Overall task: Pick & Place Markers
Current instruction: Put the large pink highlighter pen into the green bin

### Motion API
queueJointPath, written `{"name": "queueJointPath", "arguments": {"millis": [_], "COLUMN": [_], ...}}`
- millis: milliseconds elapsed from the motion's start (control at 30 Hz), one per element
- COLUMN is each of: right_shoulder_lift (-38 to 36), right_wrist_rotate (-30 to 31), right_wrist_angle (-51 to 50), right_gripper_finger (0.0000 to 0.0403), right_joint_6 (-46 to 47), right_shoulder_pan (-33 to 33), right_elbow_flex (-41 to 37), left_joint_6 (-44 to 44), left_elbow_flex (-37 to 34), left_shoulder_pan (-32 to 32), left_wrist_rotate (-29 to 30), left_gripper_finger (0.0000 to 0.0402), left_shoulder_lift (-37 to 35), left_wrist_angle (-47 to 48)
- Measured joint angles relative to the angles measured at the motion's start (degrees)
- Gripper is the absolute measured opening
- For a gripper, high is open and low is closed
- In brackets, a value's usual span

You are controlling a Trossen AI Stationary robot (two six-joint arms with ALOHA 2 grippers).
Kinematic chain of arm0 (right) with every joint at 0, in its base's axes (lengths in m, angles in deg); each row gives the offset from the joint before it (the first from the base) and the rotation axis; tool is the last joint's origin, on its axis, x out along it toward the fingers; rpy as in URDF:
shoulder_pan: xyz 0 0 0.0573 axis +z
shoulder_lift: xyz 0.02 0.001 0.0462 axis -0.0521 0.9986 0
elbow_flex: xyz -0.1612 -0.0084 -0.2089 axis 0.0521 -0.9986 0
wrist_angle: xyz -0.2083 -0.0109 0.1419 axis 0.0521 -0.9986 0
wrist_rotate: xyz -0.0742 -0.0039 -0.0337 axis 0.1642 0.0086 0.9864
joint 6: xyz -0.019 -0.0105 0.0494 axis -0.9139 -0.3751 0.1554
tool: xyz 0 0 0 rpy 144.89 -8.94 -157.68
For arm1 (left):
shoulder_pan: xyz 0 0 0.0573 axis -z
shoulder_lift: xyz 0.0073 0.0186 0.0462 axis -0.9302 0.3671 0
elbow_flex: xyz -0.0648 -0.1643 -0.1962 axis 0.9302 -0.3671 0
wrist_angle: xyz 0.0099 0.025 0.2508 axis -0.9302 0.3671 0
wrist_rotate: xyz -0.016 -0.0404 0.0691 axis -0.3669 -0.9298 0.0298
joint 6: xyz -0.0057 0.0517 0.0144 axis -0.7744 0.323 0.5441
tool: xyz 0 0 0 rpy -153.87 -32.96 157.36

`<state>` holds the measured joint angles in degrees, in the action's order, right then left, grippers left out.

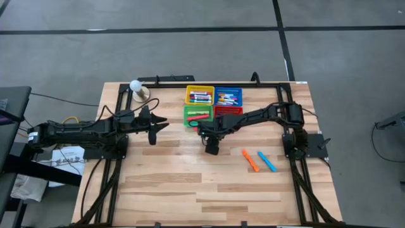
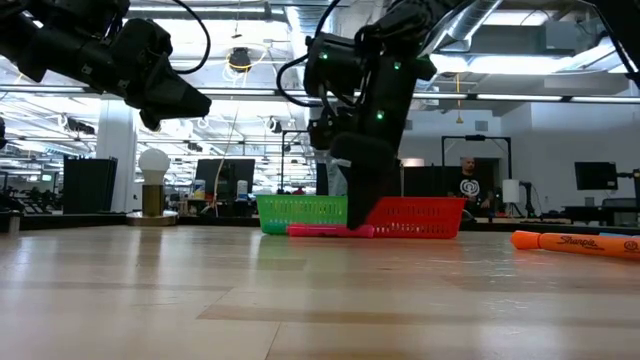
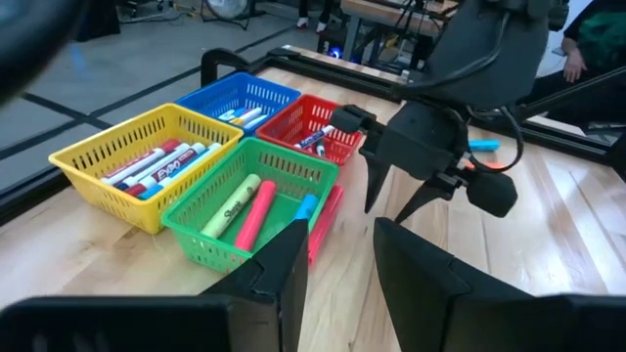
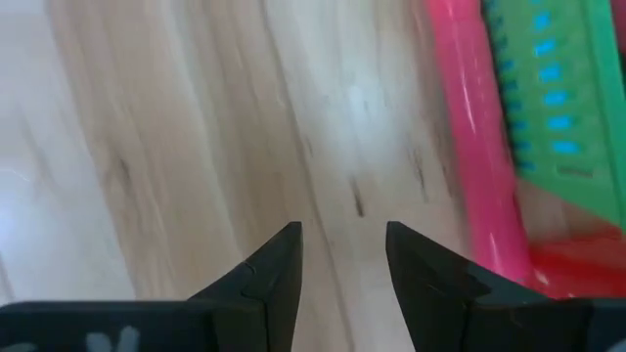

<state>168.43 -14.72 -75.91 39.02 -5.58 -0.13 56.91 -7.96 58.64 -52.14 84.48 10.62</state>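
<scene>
A pink marker (image 3: pixel 327 219) lies on the table against the near wall of the green basket (image 3: pixel 215 230). Just beside it, my right gripper (image 4: pixel 342 240) points steeply down over bare wood, open, with nothing between its fingers. Left of the baskets, my left gripper (image 3: pixel 337 259) hangs above the table, open with nothing between its fingers, pointing toward the baskets. An orange marker (image 1: pixel 250 160) and a blue marker (image 1: pixel 266 161) lie flat on the table to the right. The green basket holds yellow-green, pink and blue markers; the yellow basket (image 3: pixel 108 161), blue basket (image 3: pixel 240 98) and red basket (image 3: pixel 318 122) also hold markers.
The four baskets stand in a square block at the table's far middle (image 1: pixel 213 104). A white ball on a round base (image 1: pixel 137 87) stands at the far left. Black frame rails (image 1: pixel 297 183) run along the table's sides. Bare wood lies toward the near edge.
</scene>
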Motion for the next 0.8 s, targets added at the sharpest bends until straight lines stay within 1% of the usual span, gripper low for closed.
{"name": "queueJointPath", "arguments": {"millis": [100, 233, 567, 800], "right_shoulder_lift": [0.0, 0.0, 0.0, 0.4], "right_wrist_rotate": [0.6, 3.2, 4.6, 4.6], "right_wrist_angle": [-1.4, -1.6, -1.6, -1.6], "right_gripper_finger": [0.0139, 0.0139, 0.0142, 0.0142], "right_joint_6": [0.0, -0.9, -3.5, -5.1], "right_shoulder_pan": [-0.1, -0.8, -3.6, -4.3], "right_elbow_flex": [0.7, 0.8, 0.8, 0.7], "left_joint_6": [0.0, 0.1, 0.2, 0.2], "left_elbow_flex": [0.0, 0.0, 0.0, 0.0], "left_shoulder_pan": [0.0, 0.0, 0.0, 0.0], "left_wrist_rotate": [0.0, 0.0, 0.0, 0.0], "left_gripper_finger": [0.0117, 0.0117, 0.0117, 0.0117], "left_shoulder_lift": [0.0, 0.0, 0.0, 0.0], "left_wrist_angle": [-0.1, -0.1, -0.3, -0.5]}}
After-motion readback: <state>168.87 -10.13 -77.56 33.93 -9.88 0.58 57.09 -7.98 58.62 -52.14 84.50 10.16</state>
